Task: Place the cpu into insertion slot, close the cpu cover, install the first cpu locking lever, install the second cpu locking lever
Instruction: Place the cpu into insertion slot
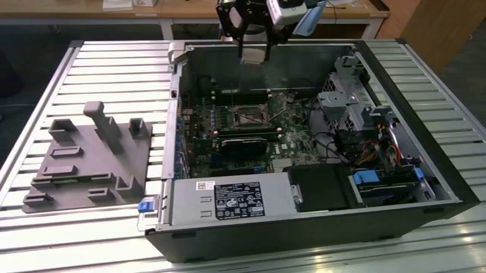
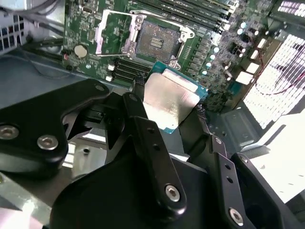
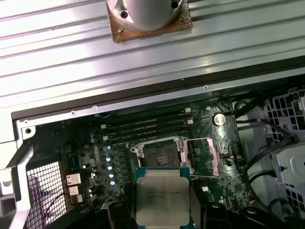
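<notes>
My gripper (image 2: 169, 106) is shut on the cpu (image 2: 170, 100), a flat square chip with a silvery top and green edge, held between two black fingers (image 2: 138, 102). In the first wrist view the cpu (image 3: 162, 194) hangs above the motherboard, just short of the insertion slot (image 3: 159, 155). The slot (image 2: 155, 40) is bare, with a dark centre. The cpu cover (image 3: 202, 155) is swung open and lies flat beside the slot; it is a thin metal frame (image 2: 112, 31). In the exterior view the gripper (image 1: 254, 54) hovers over the case's far wall, well above the slot (image 1: 249, 116).
The open computer case (image 1: 174, 114) lies on a slatted metal table. Inside are a black module (image 1: 243, 145), a power supply (image 1: 227, 199) and a drive cage (image 1: 342, 108). Memory slots (image 3: 143, 125) run beside the socket. A grey fixture plate (image 1: 83, 159) sits at the exterior view's left.
</notes>
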Robot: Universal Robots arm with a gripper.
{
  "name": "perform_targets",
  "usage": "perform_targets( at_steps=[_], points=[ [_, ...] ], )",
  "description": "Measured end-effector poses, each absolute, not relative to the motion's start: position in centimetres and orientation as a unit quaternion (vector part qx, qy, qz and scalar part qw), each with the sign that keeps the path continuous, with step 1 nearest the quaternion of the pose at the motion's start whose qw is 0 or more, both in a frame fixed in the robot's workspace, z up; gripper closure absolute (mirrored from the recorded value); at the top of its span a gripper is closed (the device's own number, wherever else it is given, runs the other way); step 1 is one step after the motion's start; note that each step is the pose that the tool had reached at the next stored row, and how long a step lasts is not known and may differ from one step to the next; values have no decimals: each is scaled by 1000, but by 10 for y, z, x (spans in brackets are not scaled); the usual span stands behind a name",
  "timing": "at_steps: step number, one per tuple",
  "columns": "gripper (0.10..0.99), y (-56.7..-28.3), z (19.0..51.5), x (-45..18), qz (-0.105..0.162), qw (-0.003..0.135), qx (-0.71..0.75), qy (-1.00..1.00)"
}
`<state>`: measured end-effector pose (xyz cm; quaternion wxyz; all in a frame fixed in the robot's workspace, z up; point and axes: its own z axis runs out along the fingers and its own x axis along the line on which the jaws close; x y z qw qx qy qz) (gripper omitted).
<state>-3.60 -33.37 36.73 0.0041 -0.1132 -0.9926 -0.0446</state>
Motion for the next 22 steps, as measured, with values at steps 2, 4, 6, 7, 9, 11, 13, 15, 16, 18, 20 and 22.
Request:
perform_targets(
  at_steps=[2,4,6,7,9,11,13,15,16,18,20,22],
  points=[
    [545,-334,366,-36,-44,3,-127,-991],
    [545,-334,365,-36,-44,2,-141,-989],
    [545,-334,364,-36,-44,2,-155,-987],
    [545,-334,364,-36,-44,1,-163,-986],
    [545,-334,363,-36,-43,1,-178,-983],
    [545,-334,362,-36,-43,0,-193,-980],
    [545,-334,361,-36,-43,-1,-209,-977],
    [545,-334,360,-36,-43,-2,-226,-973],
    [545,-334,359,-36,-43,-2,-234,-971],
    [545,-334,358,-36,-43,-3,-250,-967],
    [545,-334,357,-36,-42,-4,-267,-963],
    [545,-334,356,-36,-42,-4,-284,-958]
  ],
)
